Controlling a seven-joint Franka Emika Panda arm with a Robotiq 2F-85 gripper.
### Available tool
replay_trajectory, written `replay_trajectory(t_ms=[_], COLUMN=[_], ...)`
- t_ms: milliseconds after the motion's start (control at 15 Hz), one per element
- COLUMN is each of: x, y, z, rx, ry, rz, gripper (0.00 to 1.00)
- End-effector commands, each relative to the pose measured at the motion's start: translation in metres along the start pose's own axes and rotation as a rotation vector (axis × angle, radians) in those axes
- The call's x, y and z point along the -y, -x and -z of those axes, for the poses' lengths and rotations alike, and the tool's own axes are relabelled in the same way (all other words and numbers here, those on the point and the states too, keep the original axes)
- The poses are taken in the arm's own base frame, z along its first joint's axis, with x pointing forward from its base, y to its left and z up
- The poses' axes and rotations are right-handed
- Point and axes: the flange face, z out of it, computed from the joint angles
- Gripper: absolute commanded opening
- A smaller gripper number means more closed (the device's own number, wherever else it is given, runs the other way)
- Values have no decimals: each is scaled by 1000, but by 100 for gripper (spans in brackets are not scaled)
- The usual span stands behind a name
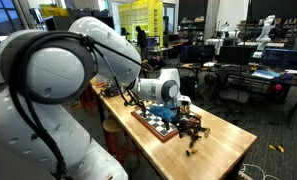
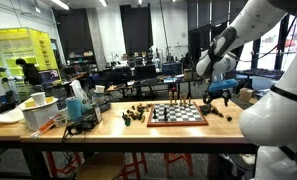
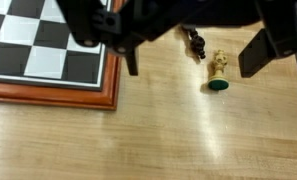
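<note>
Starting at the left, the chessboard [image 3: 48, 50] rests on the table [image 3: 148, 140], and beside it the gripper [image 3: 191, 68] hangs wide open and empty over a black chess piece [image 3: 195, 42] and a pale chess piece [image 3: 220, 72] between its fingers.

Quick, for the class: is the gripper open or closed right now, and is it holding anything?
Gripper: open, holding nothing; it hovers over a pale chess piece and a dark chess piece on the table beside the chessboard.

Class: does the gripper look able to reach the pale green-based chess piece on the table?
Probably yes: the pale chess piece sits uncovered beneath the open gripper; a black piece is close.
</note>
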Motion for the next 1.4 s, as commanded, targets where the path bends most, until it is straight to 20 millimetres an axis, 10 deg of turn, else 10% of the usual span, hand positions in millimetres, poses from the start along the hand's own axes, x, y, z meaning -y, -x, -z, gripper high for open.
replay_trajectory(t_ms=[0,533,1333], x=[1,-3,-65], y=[0,-3,-48], z=[0,0,-29], rx=[0,-15,53], ry=[1,3,-67], rz=[2,-16,-27], gripper=[100,100,100])
